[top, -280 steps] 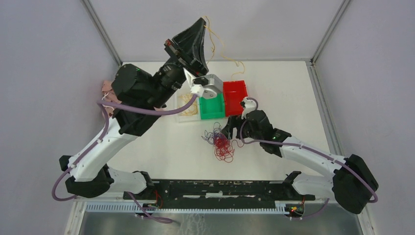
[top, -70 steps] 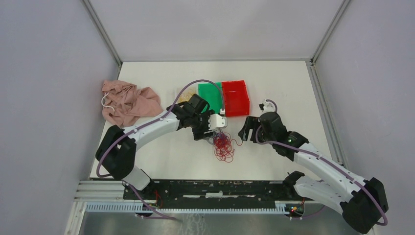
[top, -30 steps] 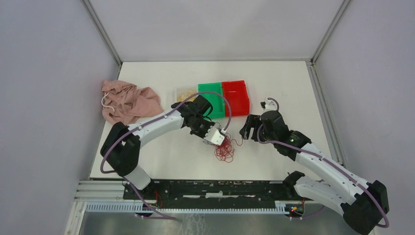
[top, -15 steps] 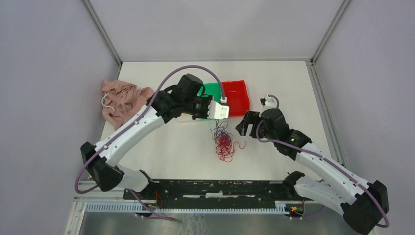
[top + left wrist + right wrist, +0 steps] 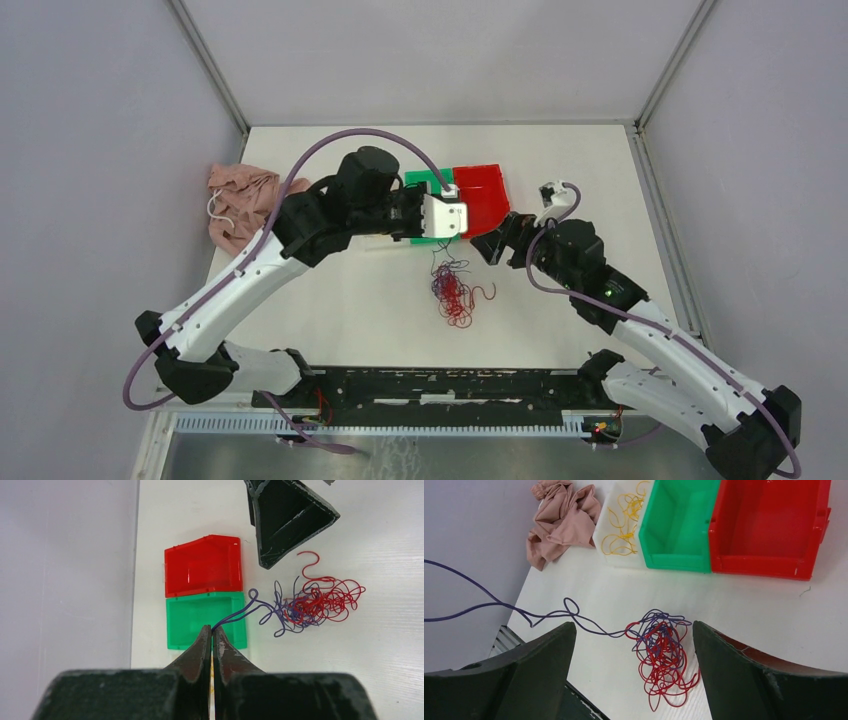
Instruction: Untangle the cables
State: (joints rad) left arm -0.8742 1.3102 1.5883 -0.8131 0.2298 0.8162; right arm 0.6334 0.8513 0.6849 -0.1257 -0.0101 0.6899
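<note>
Above the white counter (image 5: 350, 300), my left end effector (image 5: 211, 631) pinches a thin purple cord (image 5: 236, 617) from the red-and-purple cable tangle (image 5: 316, 602) lying there; my right end effector (image 5: 633, 626) gapes, anchoring nothing, so the knot may drag along.

A red bin (image 5: 769, 525) and a green bin (image 5: 674, 527) stand side by side and touching on the white table (image 5: 580, 160), both with the top open. Just beside the green bin, on its other side, stands a small pale tray (image 5: 620, 561). A crumpled pink cloth (image 5: 561, 522) lies near this tray, toward the table's left edge. Grey walls (image 5: 440, 60) close the table on three sides. A black rail (image 5: 440, 385) runs along the near edge.
</note>
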